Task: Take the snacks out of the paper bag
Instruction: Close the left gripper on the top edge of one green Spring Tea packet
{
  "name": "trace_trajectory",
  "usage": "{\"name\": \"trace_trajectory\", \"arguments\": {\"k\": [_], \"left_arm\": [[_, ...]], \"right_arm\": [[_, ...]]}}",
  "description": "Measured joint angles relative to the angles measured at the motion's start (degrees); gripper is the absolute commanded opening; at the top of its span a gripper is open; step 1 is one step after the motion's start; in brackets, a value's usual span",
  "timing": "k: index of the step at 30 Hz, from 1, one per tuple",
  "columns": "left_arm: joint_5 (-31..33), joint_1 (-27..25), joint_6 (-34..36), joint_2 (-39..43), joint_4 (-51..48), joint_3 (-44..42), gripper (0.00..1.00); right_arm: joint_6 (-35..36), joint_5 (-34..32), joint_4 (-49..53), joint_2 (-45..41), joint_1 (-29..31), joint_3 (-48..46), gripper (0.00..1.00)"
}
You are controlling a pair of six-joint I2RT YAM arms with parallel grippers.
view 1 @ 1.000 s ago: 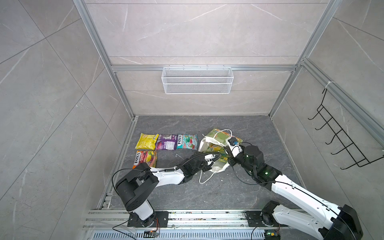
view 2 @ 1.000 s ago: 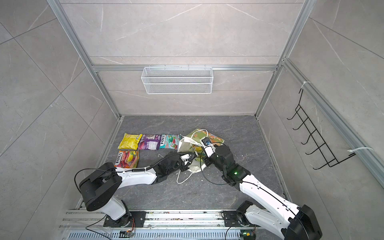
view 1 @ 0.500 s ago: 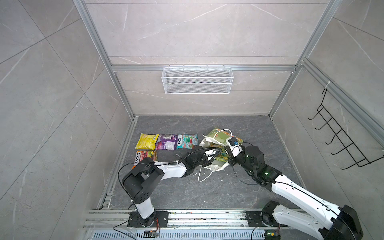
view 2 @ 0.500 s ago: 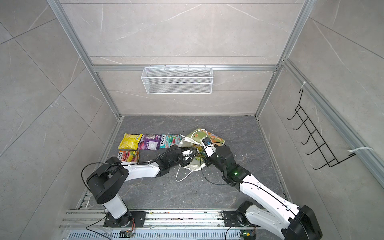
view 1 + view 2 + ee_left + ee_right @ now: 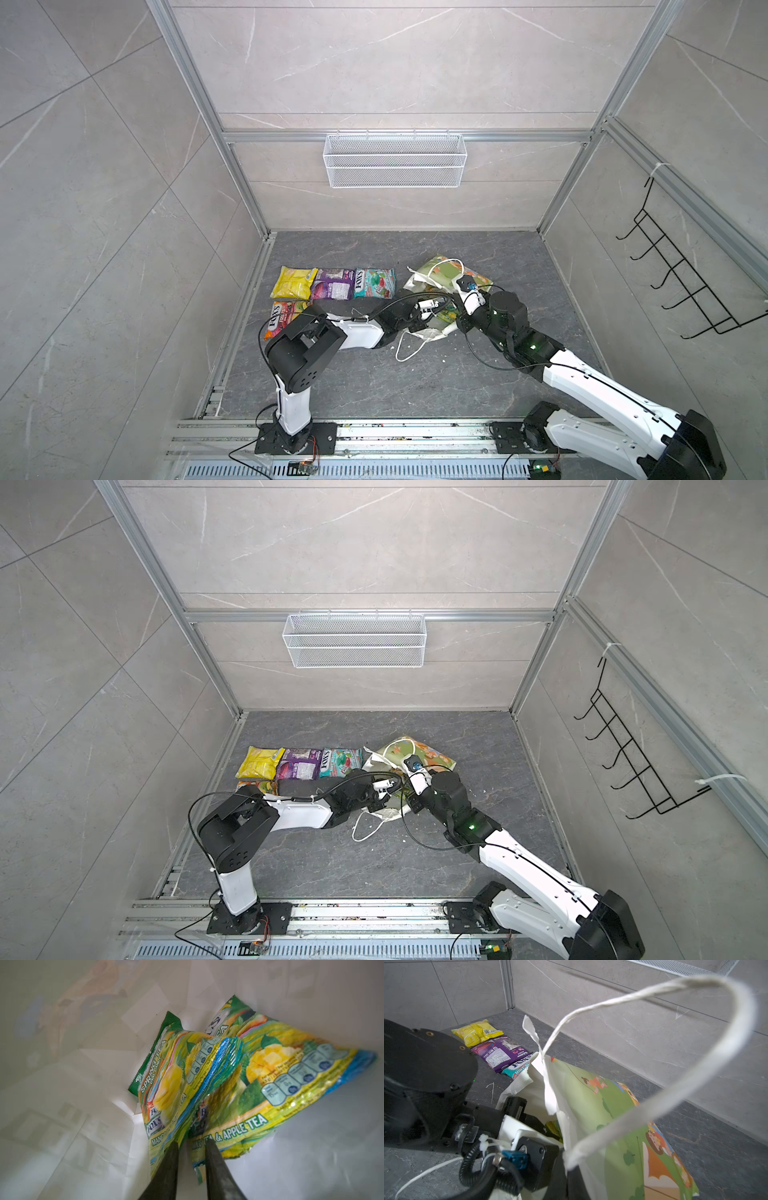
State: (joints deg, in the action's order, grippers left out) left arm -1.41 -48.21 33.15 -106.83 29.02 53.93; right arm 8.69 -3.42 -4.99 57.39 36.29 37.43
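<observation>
Left wrist view: left end effector (image 5: 191,1144), now deep inside the green cartoon-print paper bag (image 5: 62,1122), narrows on green-yellow glossy packets (image 5: 291,1076), grasp uncertain. Right end effector (image 5: 572,1177) stays clenched on the rim, so pull-out looks next.

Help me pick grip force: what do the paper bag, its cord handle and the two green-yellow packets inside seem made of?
The paper bag: thin matte paper, judging by creases and a torn rim. The cord handle: twisted white strands, paper or fibre, unclear which. The green-yellow packets: probably glossy plastic film, crinkled, with bright glints and crimped end seals.
</observation>
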Motion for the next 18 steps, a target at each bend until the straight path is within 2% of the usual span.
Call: {"name": "trace_trajectory", "arguments": {"k": [2,4,6,18], "left_arm": [[0.4,0.0,0.0,-0.7,0.5,0.4,0.15],[1.0,0.0,-0.1,-1.5,1.2,0.6,0.06],[1.5,0.0,-0.1,-2.1,1.5,0.7,0.01],[4.4,0.0,-0.7,-0.6,2.8,0.2,0.0]], "right_arm": [[0.0,0.0,-0.1,0.0,0.0,0.0,0.0],[-0.2,0.1,0.0,0.0,0.0,-0.1,0.0],[-0.2,0.2,-0.2,0.0,0.0,-0.2,0.0],[-1.2,0.2,-0.9,0.0,-0.4,-0.5,0.0]]}}
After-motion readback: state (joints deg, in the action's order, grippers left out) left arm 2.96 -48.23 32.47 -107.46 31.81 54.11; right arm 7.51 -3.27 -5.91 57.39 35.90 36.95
